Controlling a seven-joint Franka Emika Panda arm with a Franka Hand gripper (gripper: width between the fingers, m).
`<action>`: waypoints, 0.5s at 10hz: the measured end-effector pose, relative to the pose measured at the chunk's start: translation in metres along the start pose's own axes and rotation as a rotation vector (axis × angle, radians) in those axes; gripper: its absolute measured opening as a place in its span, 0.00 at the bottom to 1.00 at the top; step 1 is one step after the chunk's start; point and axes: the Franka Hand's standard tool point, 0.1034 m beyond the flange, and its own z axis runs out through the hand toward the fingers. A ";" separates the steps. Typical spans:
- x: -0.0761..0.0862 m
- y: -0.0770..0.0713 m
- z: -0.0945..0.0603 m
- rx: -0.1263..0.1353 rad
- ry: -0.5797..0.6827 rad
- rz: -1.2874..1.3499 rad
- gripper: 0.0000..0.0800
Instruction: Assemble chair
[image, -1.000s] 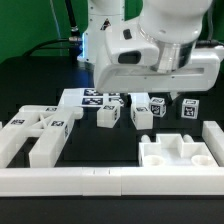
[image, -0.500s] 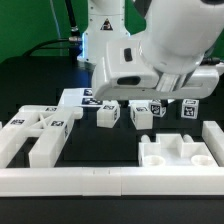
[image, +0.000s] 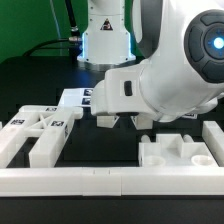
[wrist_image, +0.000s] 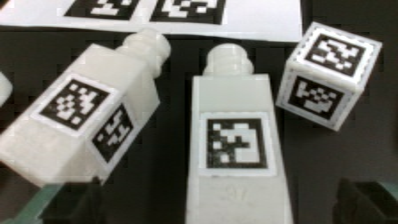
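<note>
- Looking over the black counter (image: 100, 152), we see glossy white chair parts: a slab cluster (image: 35, 135) at the exterior view's left and the seat block (image: 180, 152) at its right. Bare counter lies between them, and a rail (image: 110, 182) edges the front.
- Hovering over tagged leg bars (wrist_image: 231, 120) beside the marker board (wrist_image: 160, 10), our pincer (wrist_image: 217, 205) stands wide, gripping nothing.

Blk table (image: 100, 150): chair parts (image: 36, 135), marker board (image: 75, 97)
</note>
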 end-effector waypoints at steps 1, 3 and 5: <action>0.004 -0.002 0.003 -0.002 0.003 -0.002 0.81; 0.009 -0.002 0.007 -0.002 0.019 -0.003 0.81; 0.009 -0.002 0.008 -0.002 0.018 -0.004 0.81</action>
